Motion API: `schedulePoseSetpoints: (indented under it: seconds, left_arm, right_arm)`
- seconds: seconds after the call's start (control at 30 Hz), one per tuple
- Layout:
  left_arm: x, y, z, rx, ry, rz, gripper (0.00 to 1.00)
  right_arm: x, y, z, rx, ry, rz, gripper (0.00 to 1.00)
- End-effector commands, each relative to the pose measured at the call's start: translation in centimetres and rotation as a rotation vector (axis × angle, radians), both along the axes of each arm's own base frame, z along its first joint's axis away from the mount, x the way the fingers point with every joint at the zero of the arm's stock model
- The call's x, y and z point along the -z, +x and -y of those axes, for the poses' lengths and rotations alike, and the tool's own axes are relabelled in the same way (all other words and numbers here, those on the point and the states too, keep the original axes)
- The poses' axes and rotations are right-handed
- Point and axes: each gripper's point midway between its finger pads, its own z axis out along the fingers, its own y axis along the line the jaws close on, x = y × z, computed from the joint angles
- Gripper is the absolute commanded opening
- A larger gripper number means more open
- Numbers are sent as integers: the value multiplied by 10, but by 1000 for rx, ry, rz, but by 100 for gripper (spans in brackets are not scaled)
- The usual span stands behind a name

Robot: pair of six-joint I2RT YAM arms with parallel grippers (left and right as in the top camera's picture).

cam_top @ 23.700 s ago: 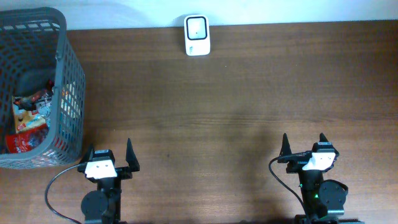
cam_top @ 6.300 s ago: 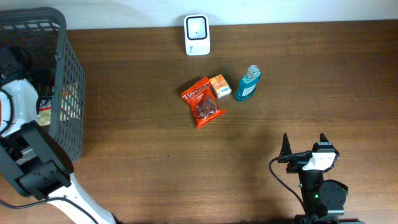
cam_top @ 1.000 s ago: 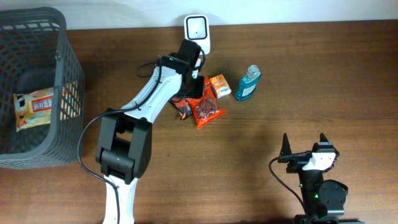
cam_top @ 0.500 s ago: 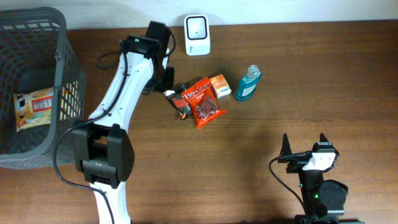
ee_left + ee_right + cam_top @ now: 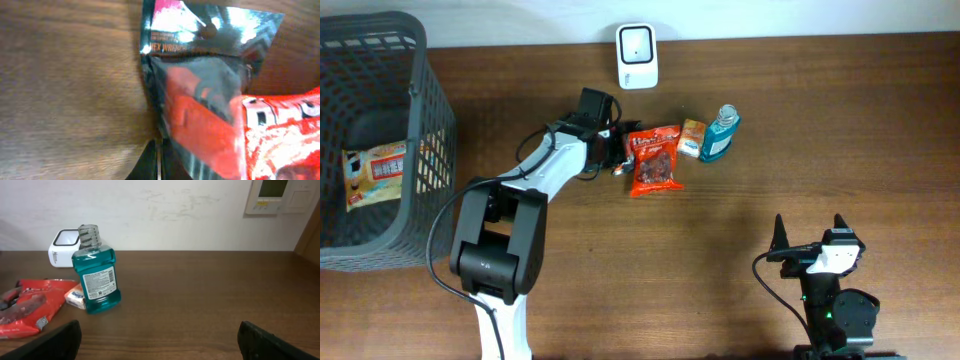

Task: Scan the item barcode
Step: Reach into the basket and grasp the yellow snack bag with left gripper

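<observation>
Near the counter's [image 5: 770,150] far edge, by the scanner [image 5: 637,43], the left claw [image 5: 157,162] is sitting closed tight at the dark foil packet [image 5: 200,85], beside the red snack bag [image 5: 655,165]; the right claw [image 5: 810,228] is gaping wide.

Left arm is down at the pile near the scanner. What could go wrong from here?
1. The left end effector is shut at the edge of the dark foil packet. I cannot tell whether it pinches the film, so a lift might come up empty or slip.
2. The packet lies against the red snack bag, close to the orange box and the upright mouthwash bottle. Dragging it could shove them or tip the bottle.
</observation>
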Motion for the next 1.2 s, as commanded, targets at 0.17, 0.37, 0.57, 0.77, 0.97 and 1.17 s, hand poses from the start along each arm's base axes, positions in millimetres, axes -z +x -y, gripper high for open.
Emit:
schedulePoseSetpoints:
  seconds: [0.17,0.37,0.57,0.77,0.97,1.17]
  left_arm:
    - [-33,10,18,121,33,78,5]
    - [-173,42,-76,-68,233,215,51]
    - [-364,35,-202,-248,292,558,99]
    - [-351,-11,-381,-694,327,452,99]
    - [-258,-1,-425,-1001,57,236,99]
    - [-135,13,-433,-1057,43,-40,99]
  right_arm:
    - [3,0,3,14,0,-4,98]
    - [3,0,3,14,0,-4,98]
    - [3,0,3,14,0,-4,98]
    - [3,0,3,14,0,-4,98]
    - [3,0,3,14,0,-4,98]
    - [3,0,3,14,0,-4,98]
